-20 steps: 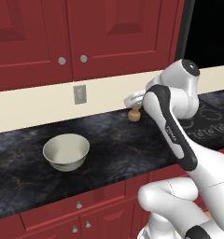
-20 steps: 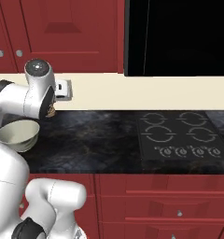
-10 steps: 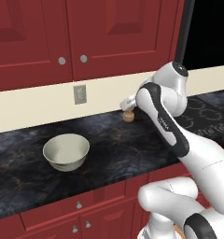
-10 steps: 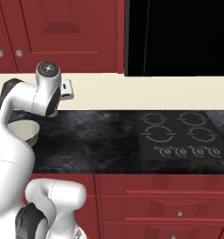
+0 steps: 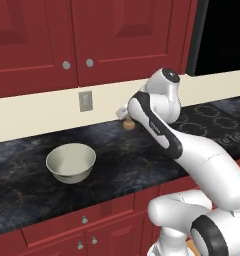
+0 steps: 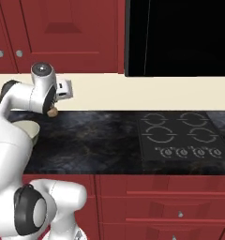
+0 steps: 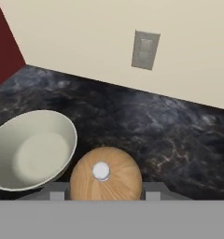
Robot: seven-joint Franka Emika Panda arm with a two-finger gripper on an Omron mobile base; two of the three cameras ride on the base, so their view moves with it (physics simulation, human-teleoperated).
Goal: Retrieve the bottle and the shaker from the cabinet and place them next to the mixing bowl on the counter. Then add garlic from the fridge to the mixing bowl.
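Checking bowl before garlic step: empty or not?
Empty. The hand view looks into the bowl and shows only its bare cream inside.

A home kitchen: red panelled wall cabinets [image 5: 77, 40] with silver knobs hang over a long black marbled stone counter [image 5: 22, 165] above red drawers [image 6: 166, 206]. A black four-ring cooktop [image 6: 180, 136] sits flush in the counter's right end, and a grey wall outlet [image 7: 145, 49] marks the cream backsplash.

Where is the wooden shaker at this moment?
The shaker is held in the gripper above the counter, to the right of the mixing bowl in the left base view, in front of the cream wall below the red cabinets.
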